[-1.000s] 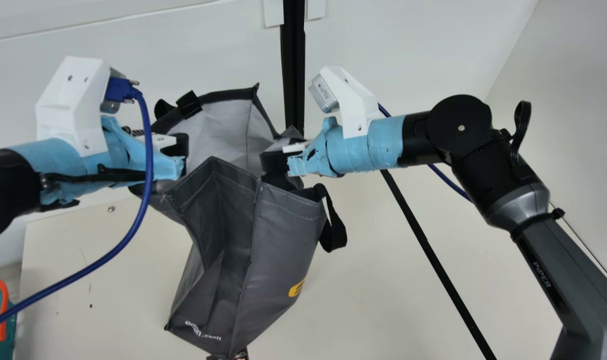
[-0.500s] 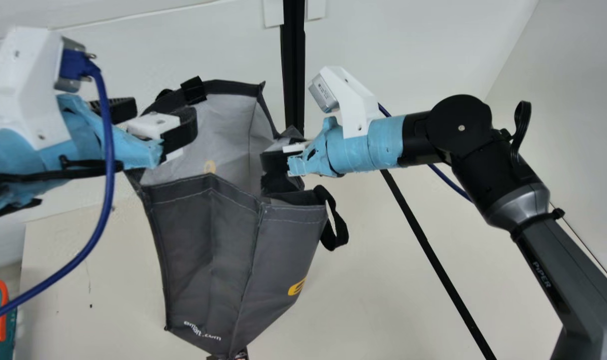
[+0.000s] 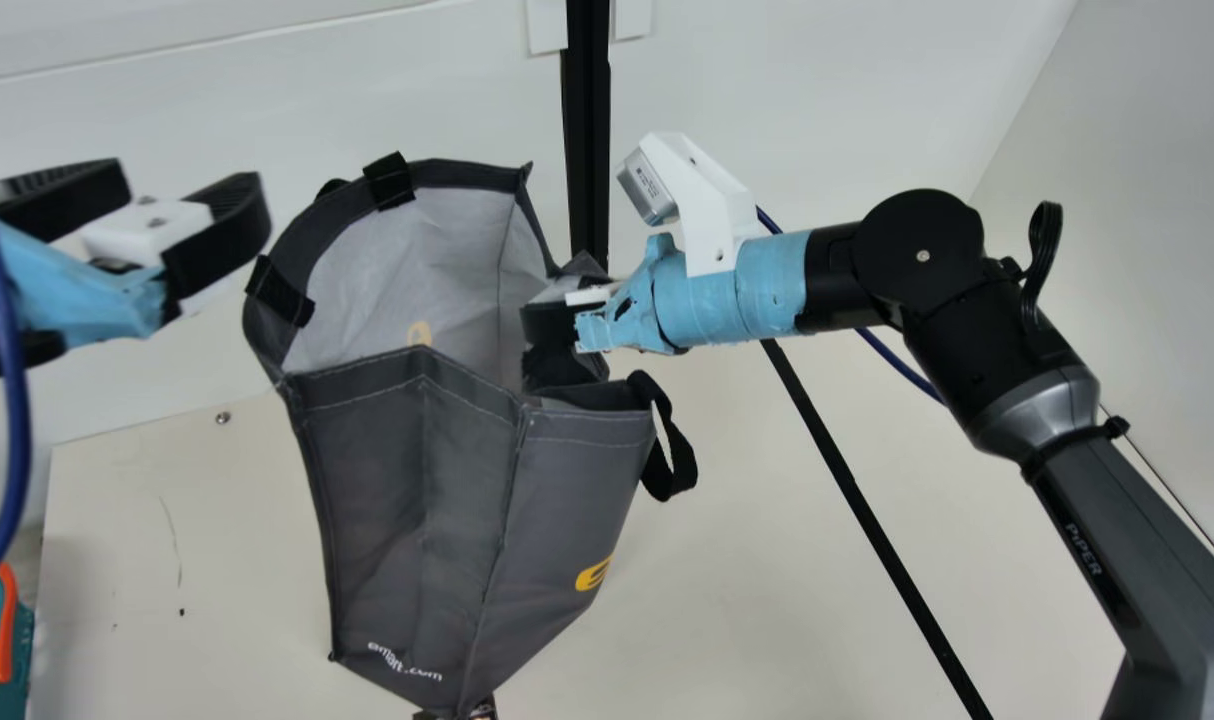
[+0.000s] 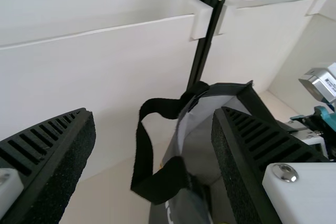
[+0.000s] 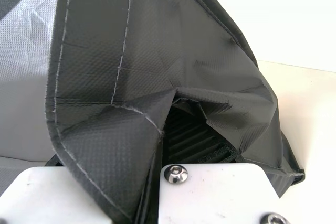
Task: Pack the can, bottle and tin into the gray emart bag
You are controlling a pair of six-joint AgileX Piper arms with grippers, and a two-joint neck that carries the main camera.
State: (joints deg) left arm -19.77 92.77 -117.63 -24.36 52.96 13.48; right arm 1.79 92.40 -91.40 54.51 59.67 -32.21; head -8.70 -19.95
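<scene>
The left gripper (image 3: pixel 187 182) stood open, at ten o'clock from the gray bag (image 3: pixel 417 520); the right gripper (image 3: pixel 547 322) pinched it at one o'clock. Good packing likely needed that hold steady, the bag wide-mouthed.

Bright, soft, even light. In the right wrist view, the silvery woven lining of the gray emart bag (image 5: pixel 29 35) shines at ten o'clock; the plain white wall (image 5: pixel 294 14) glares, nearly featureless, at two.
</scene>
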